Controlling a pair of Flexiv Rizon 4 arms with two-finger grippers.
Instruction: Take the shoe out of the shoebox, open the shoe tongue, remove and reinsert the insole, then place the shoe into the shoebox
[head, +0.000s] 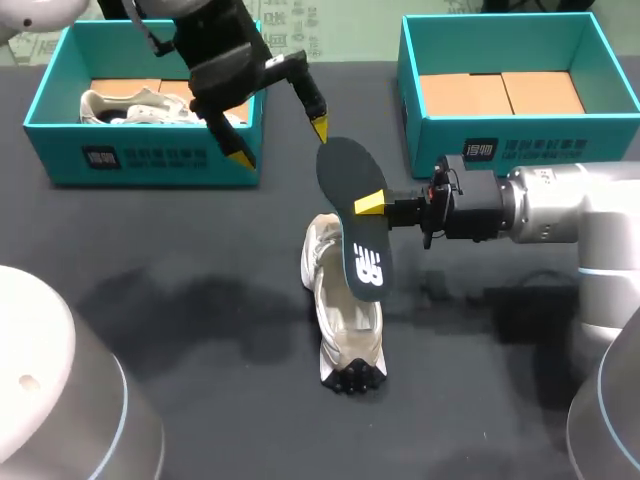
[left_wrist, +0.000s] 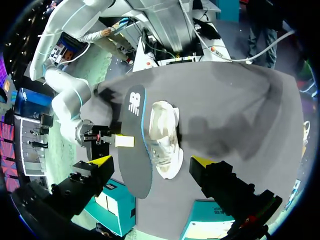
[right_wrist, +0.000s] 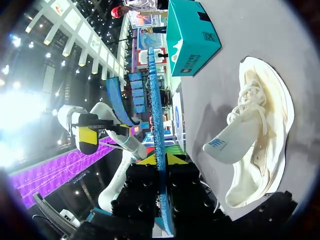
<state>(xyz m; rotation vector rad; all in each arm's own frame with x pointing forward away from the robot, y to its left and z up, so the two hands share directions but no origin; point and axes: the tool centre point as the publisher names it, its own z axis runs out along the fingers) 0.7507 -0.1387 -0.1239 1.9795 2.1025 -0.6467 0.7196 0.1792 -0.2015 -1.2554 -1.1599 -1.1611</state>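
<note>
A white sneaker (head: 345, 312) lies on the black table, heel toward the near edge, its tongue pulled up. My right gripper (head: 370, 204) is shut on the edge of the dark insole (head: 355, 225) and holds it up about flat, well above the shoe's opening. In the right wrist view the insole (right_wrist: 157, 115) runs edge-on out from between the yellow tips of the gripper (right_wrist: 160, 159), with the sneaker (right_wrist: 260, 135) beside it. My left gripper (head: 279, 142) hangs open over the insole's far end, touching nothing. The left wrist view has its gripper (left_wrist: 151, 161) wide apart above the insole (left_wrist: 132, 145) and sneaker (left_wrist: 162, 137).
A teal shoebox (head: 150, 160) at the back left holds another pale shoe (head: 135, 107). A second teal shoebox (head: 520, 135) at the back right shows only its cardboard floor. Black cloth covers the table around the sneaker.
</note>
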